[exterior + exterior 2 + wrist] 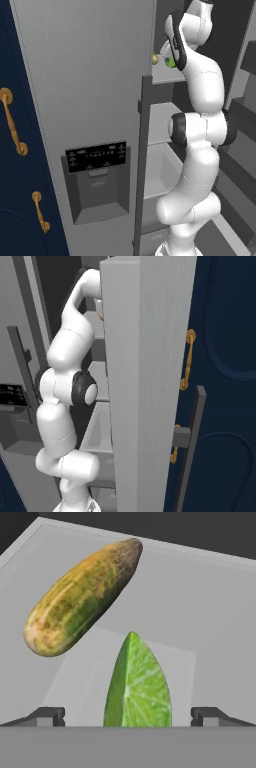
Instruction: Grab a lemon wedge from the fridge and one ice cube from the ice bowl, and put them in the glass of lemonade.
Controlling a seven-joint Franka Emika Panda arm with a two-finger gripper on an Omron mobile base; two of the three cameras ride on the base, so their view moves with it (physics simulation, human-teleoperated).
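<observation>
The fridge [85, 75] stands with its right door [145, 356] swung open, and my arm reaches up into an upper shelf [162, 75]. In the hand view the bright green lemon wedge [137, 684] stands upright on the pale shelf floor, directly between my fingertips [47, 714]. My gripper [128, 714] is open, its jaws wide on either side of the wedge and not touching it. A bit of the green wedge [171, 62] peeks out beside my hand in the left base view. The ice bowl and the glass of lemonade are out of view.
A long yellow-green speckled vegetable [82, 594] lies just beyond the wedge, to its left. The vegetable's yellow-brown end shows in the left base view. Dark blue cabinets with gold handles [10, 122] flank the fridge. The dispenser recess [97, 180] is on the left door.
</observation>
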